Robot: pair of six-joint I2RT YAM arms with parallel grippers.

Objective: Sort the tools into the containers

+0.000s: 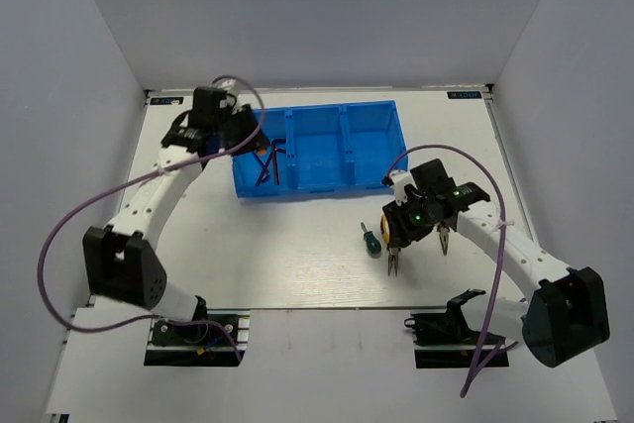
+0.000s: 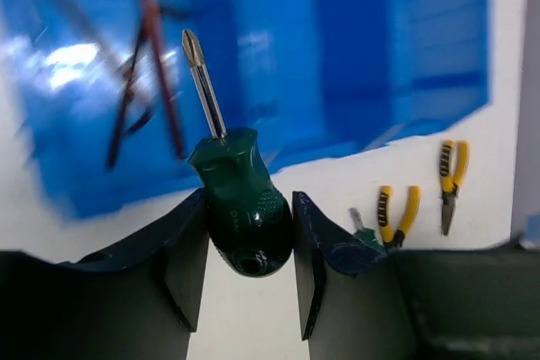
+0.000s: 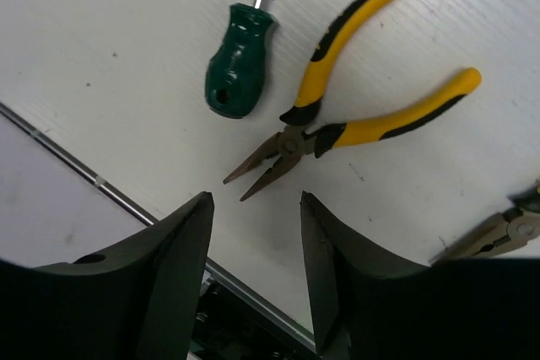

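My left gripper [image 2: 249, 250] is clamped on the fat end of a green screwdriver [image 2: 240, 200]. Its shaft points toward the left end of the bin [image 2: 405, 56], where the hex keys [image 2: 148, 65] lie. I only have the rounded butt of the handle, so my worry is that it swivels or slides out between my pads as I carry it. From my wrist view I judge I am at the bin's near wall rather than well over it, so letting go here could bounce the tool off the rim onto the table [image 1: 297, 264]. Dropping it straight ahead would put it in with the hex keys, the wrong compartment if each kind gets its own. My right gripper [image 3: 257, 242] is spread, holding nothing, and hangs over the nose of the pliers [image 3: 304, 132], which lie flat with their handles splayed. Closing on that tapered nose could squirt the pliers away or leave them dangling lopsided, so I would rather take them nearer the pivot. A second screwdriver [image 3: 240, 61] lies just beside one handle and could roll if nudged. The other pliers [image 3: 498, 233] lie near my right finger.
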